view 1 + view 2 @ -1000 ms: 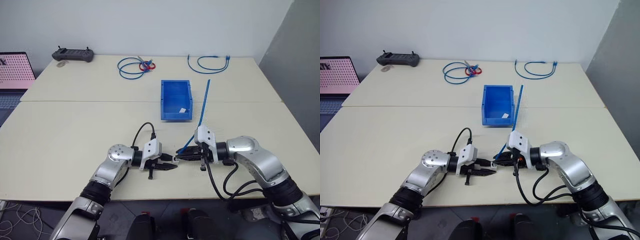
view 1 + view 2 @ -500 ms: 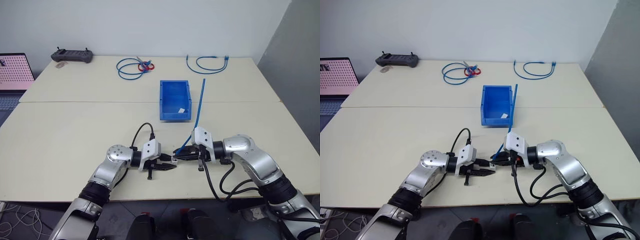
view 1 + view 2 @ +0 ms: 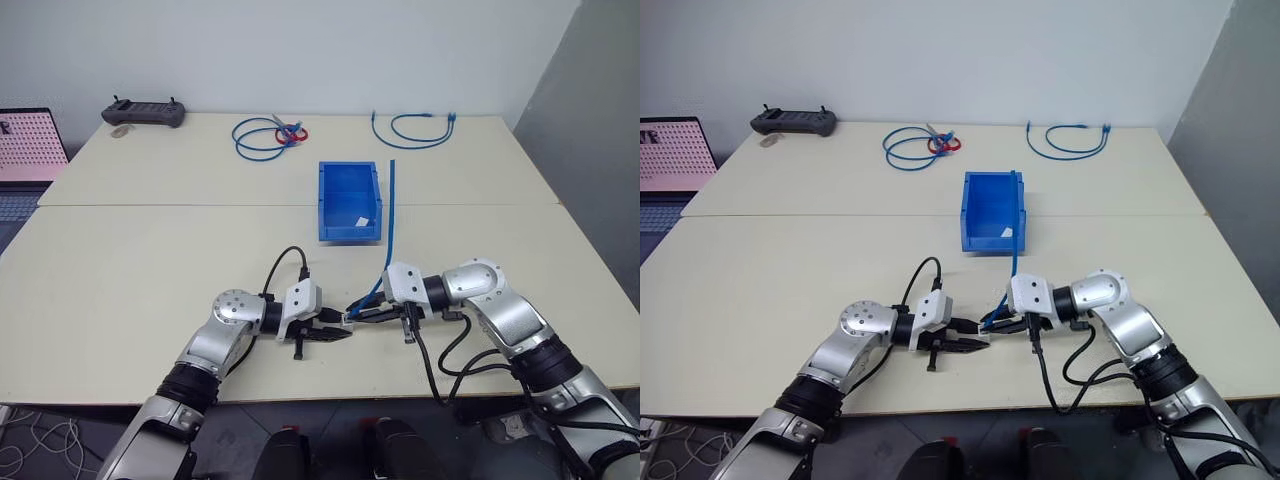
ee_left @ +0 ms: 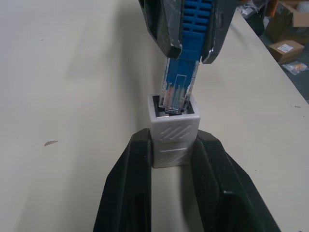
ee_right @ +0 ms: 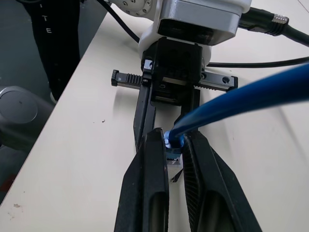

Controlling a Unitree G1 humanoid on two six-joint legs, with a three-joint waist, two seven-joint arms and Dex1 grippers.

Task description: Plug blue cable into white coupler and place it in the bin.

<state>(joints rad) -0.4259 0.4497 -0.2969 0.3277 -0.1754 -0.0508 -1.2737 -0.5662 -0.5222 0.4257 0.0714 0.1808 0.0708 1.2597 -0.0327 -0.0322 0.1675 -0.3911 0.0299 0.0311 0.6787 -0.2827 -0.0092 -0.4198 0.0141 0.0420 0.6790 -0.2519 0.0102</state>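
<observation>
Blue cable plug tip sits in white coupler socket mouth, above near table edge. Left gripper clamped on coupler, right gripper clamped on plug boot. Bin farther back, apart.

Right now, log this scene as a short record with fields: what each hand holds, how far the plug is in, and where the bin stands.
left hand: shut on the white coupler, socket facing the other hand
right hand: shut on the blue cable just behind its plug
plug: clear tip entering the coupler's socket, most of it not yet in
cable's free end: sticks up and away, toward the bin
bin: on the table beyond both hands, open top, a small white scrap inside
spare cables: coiled at the table's far edge
</observation>
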